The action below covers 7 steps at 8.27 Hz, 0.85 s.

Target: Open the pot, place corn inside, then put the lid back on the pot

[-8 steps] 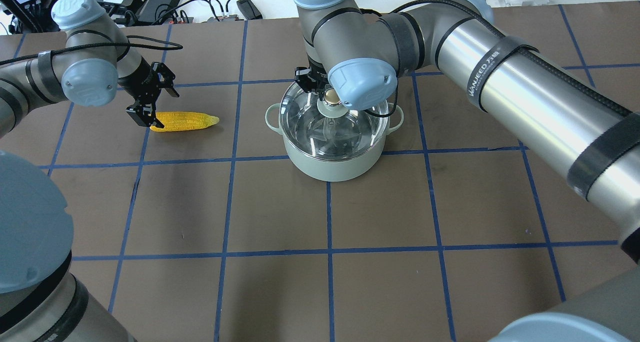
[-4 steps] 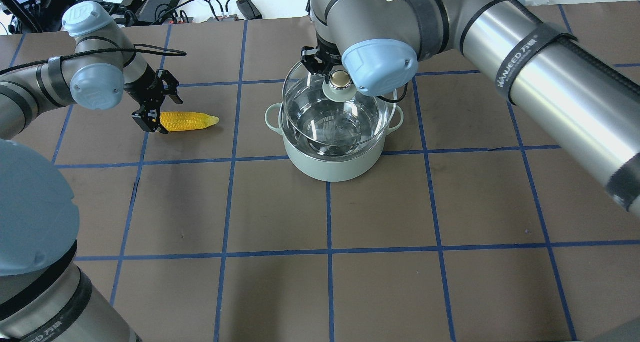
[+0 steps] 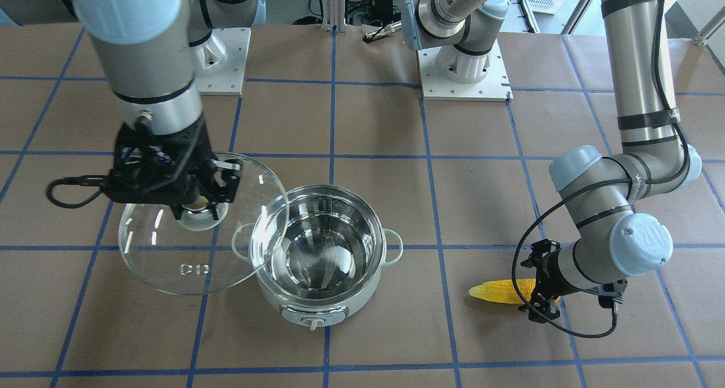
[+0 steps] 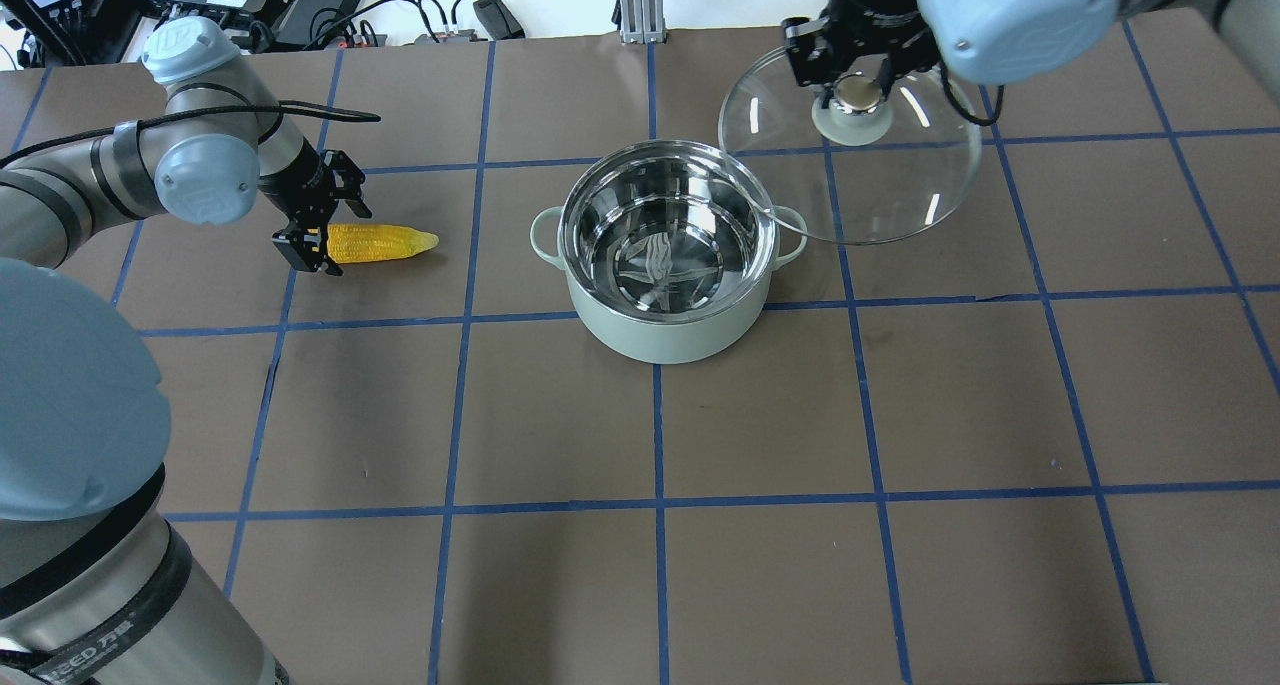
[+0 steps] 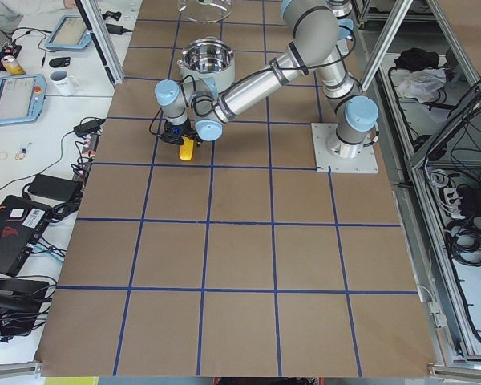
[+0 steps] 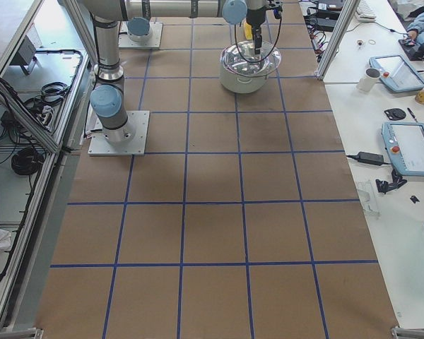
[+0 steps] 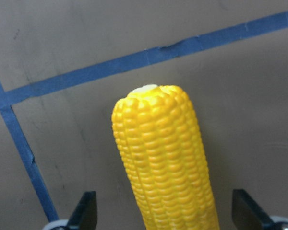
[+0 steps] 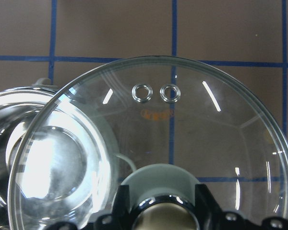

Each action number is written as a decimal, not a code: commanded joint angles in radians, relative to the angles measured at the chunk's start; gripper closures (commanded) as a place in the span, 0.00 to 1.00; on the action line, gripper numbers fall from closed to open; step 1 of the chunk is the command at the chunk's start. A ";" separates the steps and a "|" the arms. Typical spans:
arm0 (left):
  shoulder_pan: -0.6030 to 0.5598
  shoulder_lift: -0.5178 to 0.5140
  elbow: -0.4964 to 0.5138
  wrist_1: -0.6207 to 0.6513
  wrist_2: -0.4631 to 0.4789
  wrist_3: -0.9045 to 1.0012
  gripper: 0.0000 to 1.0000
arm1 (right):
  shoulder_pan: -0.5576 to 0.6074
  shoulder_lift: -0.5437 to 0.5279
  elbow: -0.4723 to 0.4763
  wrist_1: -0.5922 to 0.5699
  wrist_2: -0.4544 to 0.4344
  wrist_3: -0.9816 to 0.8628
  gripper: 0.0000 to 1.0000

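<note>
Open pot (image 4: pixel 662 337); corn (image 4: pixel 385 243) well apart, outside

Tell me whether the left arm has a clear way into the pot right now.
Probably yes. The right gripper holds the lid lifted off to one side, so the pot stands open and empty. The left gripper is open around the corn; nothing stands between them.
</note>
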<state>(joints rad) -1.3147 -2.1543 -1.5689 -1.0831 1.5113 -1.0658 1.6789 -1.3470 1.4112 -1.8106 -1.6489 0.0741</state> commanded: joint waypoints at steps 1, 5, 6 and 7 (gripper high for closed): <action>0.000 -0.009 -0.008 0.000 0.004 0.007 0.36 | -0.210 -0.069 0.003 0.085 -0.015 -0.289 0.87; 0.000 0.017 0.004 0.002 0.009 0.006 1.00 | -0.402 -0.084 0.015 0.117 -0.020 -0.545 0.90; 0.000 0.051 0.004 -0.011 0.032 0.001 1.00 | -0.415 -0.083 0.017 0.117 -0.011 -0.565 0.91; 0.000 0.112 0.004 -0.020 0.071 -0.008 1.00 | -0.421 -0.075 0.018 0.108 -0.011 -0.600 0.91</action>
<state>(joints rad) -1.3146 -2.1239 -1.5670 -1.0866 1.5311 -1.0631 1.2819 -1.4295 1.4268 -1.7000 -1.6641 -0.4687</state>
